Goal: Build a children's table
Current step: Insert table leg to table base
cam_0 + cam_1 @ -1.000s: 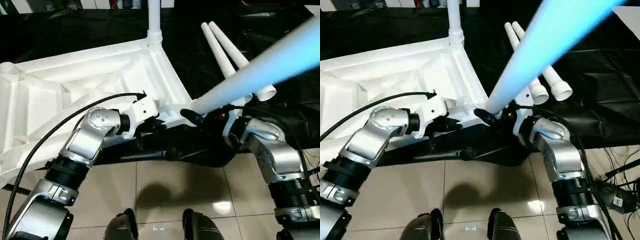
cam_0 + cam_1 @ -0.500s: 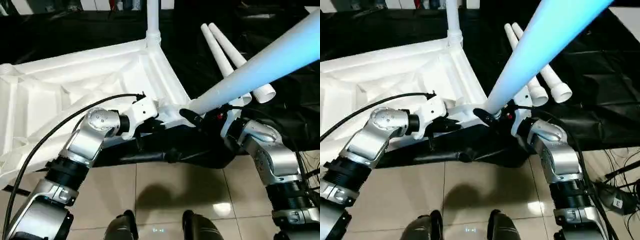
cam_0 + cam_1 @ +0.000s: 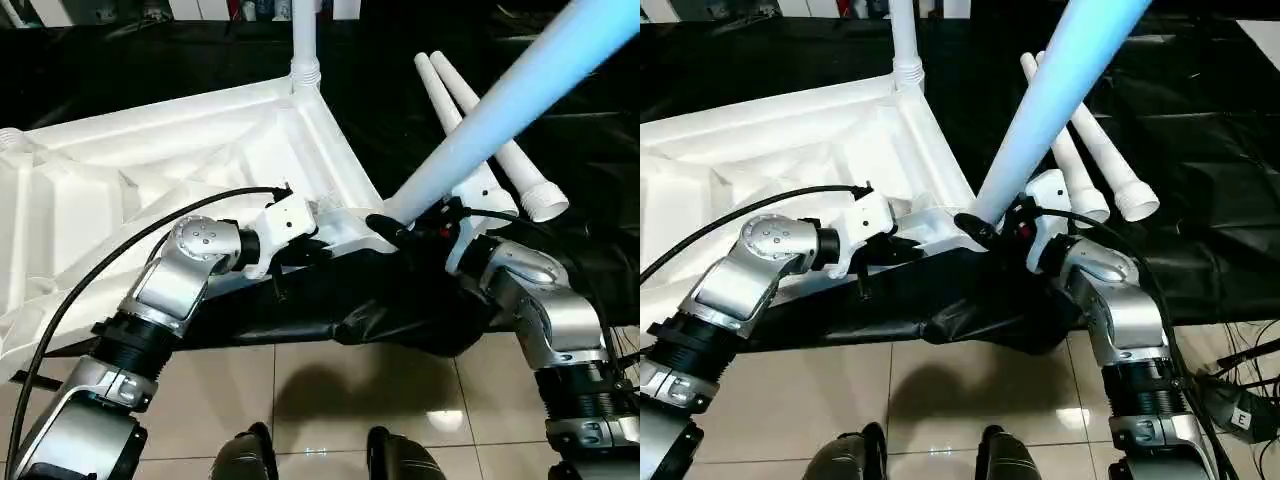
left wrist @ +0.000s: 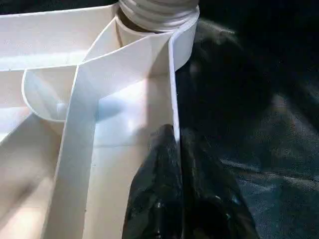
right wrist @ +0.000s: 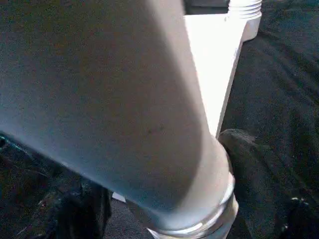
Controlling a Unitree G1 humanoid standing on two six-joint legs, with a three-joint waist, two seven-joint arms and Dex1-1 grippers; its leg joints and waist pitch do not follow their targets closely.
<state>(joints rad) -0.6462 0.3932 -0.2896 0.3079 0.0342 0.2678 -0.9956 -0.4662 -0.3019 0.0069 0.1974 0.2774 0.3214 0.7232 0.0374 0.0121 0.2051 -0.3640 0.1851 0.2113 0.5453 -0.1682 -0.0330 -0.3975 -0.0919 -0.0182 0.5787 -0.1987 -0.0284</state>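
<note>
Leg going into near corner socket; tabletop upside down on black sheet.
Left gripper (image 4: 177,164) pinched on large white ribbed plastic tabletop (image 3: 150,170) rim; right gripper (image 3: 992,228) clasps long white tubular leg (image 3: 500,110) near its base. Looks light, stiff, slick: grip low.

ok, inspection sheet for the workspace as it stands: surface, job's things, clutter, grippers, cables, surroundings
Surface: black sheet over a table top, tiled floor below.
Job's things: tabletop lying underside up; one leg upright in its far corner socket; a second leg slanting at the near corner; two spare legs on the sheet.
Clutter: nothing seen.
Grippers: left gripper shut on the tabletop rim; right gripper holds the slanting leg's lower end.
Cables: black cable along the left arm; loose cables on the floor.
Surroundings: nothing seen clearly.
</note>
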